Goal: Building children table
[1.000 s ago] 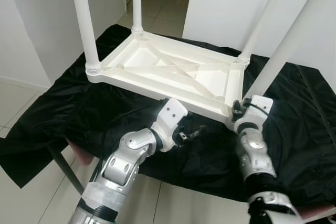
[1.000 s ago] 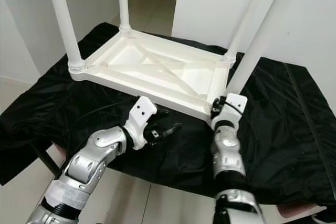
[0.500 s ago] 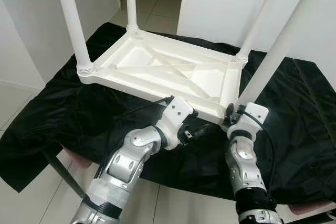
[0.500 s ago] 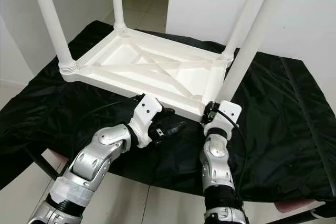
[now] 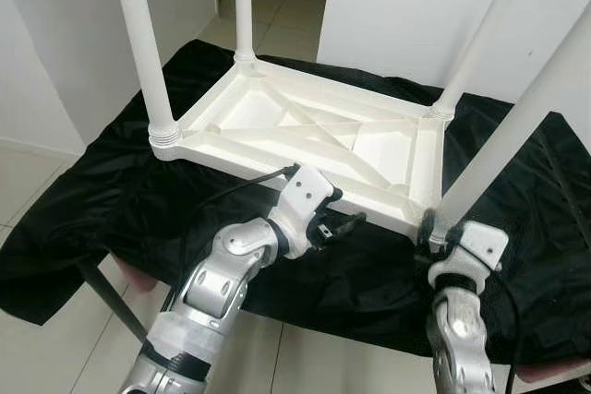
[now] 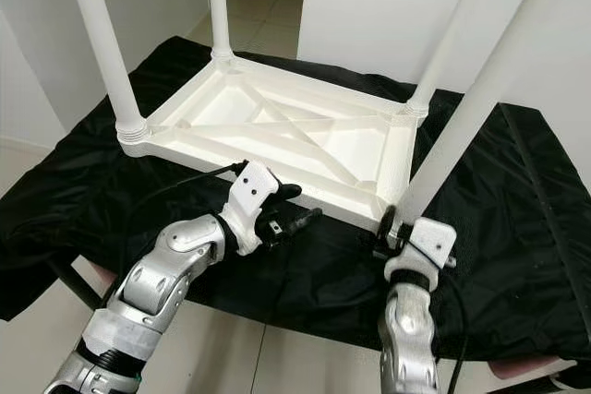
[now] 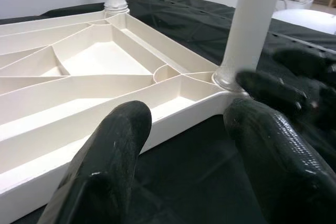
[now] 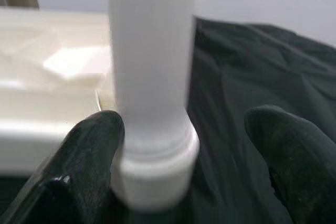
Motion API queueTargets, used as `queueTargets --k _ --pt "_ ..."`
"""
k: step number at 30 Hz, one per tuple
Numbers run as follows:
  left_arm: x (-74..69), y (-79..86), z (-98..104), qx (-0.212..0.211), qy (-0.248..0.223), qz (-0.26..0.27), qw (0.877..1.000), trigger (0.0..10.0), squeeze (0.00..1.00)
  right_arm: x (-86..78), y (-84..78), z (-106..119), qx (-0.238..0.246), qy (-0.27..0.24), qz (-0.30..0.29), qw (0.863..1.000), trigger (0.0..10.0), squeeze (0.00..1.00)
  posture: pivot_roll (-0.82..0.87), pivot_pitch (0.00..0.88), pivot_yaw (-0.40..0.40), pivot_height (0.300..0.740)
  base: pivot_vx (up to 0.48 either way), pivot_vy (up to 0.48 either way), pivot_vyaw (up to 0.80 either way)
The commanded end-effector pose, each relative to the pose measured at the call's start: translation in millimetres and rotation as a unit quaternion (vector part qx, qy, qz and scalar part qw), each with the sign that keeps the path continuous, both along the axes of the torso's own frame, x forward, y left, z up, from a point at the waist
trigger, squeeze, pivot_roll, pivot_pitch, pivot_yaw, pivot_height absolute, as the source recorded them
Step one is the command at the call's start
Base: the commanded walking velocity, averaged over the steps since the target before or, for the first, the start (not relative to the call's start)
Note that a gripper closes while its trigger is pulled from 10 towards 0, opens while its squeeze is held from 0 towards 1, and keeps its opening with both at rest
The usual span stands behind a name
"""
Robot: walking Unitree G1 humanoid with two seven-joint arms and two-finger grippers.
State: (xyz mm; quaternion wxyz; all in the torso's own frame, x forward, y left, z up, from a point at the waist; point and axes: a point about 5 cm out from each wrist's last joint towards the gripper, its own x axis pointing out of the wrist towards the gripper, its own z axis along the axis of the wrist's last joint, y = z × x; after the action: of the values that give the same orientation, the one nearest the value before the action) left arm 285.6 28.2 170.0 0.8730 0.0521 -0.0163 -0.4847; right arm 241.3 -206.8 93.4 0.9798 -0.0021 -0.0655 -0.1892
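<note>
A white plastic children's table (image 5: 305, 131) lies upside down on a black cloth (image 5: 92, 191), its legs pointing up. My left gripper (image 5: 343, 224) hovers open just in front of the tabletop's near rim (image 7: 173, 116), holding nothing. My right gripper (image 5: 430, 239) is at the base of the near right leg (image 5: 517, 126), where the leg meets the corner socket. In the right wrist view its fingers stand on either side of that leg (image 8: 152, 51): one finger (image 8: 89, 150) rests by the collar, the other (image 8: 286, 145) stands apart from it.
The cloth covers a low stand with a dark metal leg (image 5: 106, 292) at the front left, above a tiled floor (image 5: 46, 348). A white panel (image 5: 397, 6) rises close behind the table. The cloth's front edge is just below my arms.
The camera has shifted. My right arm has moved further right, and its gripper stays at the near right leg's base. The left gripper holds its place by the rim.
</note>
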Motion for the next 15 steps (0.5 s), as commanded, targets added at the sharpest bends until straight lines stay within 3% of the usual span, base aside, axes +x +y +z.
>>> queueTargets --k 1,5,12,15 --pt "1.8 0.4 -2 0.006 -0.003 0.017 1.000 10.0 0.00 -3.8 1.9 1 -0.003 -0.008 0.008 1.000 10.0 0.00 -0.04 0.017 -0.083 0.740 0.000 0.000 0.00" --pt "-0.8 2.7 -3 0.003 0.000 0.024 1.000 10.0 0.00 -15.7 8.7 -5 0.013 -0.004 0.042 0.999 10.0 0.00 -0.04 0.019 -0.077 0.740 0.000 0.000 0.00" --pt "-2.1 2.6 -6 0.006 0.000 0.025 1.000 10.0 0.00 -16.3 18.2 -7 0.019 -0.001 0.096 0.995 10.0 0.00 -0.04 0.018 -0.080 0.740 0.000 0.000 0.00" --pt "13.4 11.5 -1 -0.003 -0.019 0.091 0.996 10.0 0.00 -5.6 37.7 -6 0.027 0.007 0.227 0.974 10.0 0.00 -0.02 0.000 -0.099 0.740 0.000 0.000 0.00"
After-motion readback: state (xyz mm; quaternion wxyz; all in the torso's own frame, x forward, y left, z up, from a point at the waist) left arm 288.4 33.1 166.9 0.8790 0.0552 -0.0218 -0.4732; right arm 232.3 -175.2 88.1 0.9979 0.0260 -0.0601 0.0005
